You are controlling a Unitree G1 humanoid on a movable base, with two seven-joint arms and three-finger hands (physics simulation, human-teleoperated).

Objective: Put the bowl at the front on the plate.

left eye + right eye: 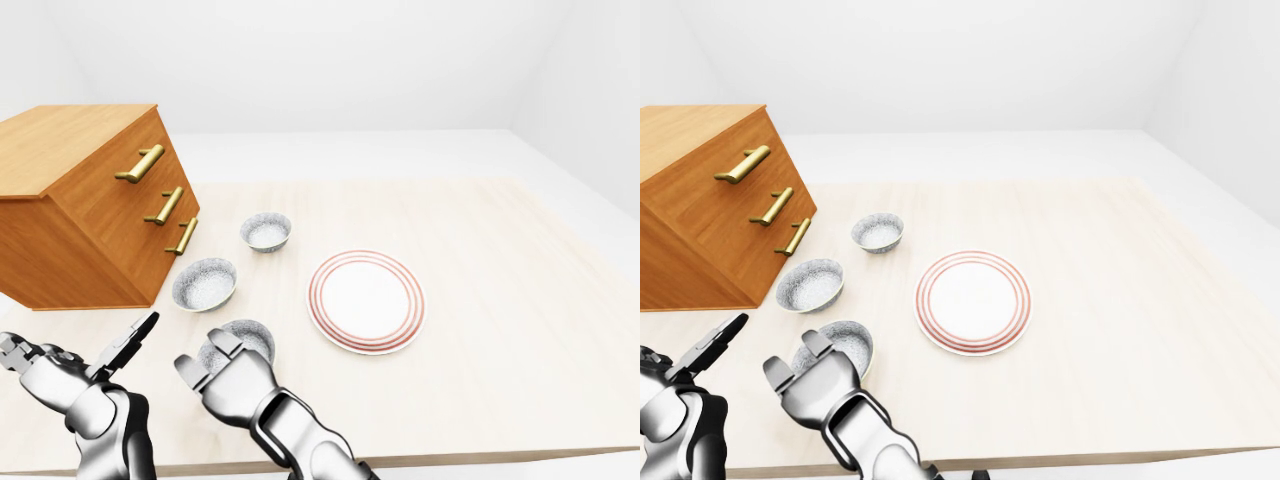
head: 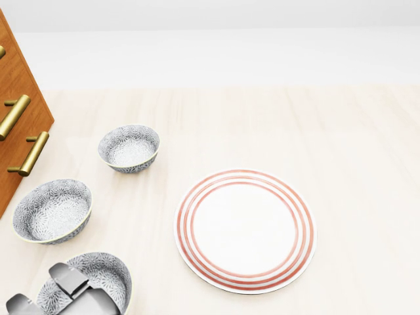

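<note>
The bowl nearest me, grey patterned (image 2: 100, 275), sits on the pale table at the bottom left of the head view. The white plate with red rings (image 2: 245, 230) lies to its right, empty and apart from it. My right hand (image 1: 215, 355) reaches across from the bottom. Its fingers (image 2: 69, 277) are spread at the bowl's near left rim, one over the inside, and do not close on it. My left hand (image 1: 90, 352) hovers open further left, off the bowl and holding nothing.
Two more patterned bowls stand in the same row above: a middle one (image 2: 52, 211) and a far one (image 2: 129, 148). A wooden drawer chest with brass handles (image 1: 90, 200) fills the left. The table's near edge (image 1: 450, 455) runs just below the hands.
</note>
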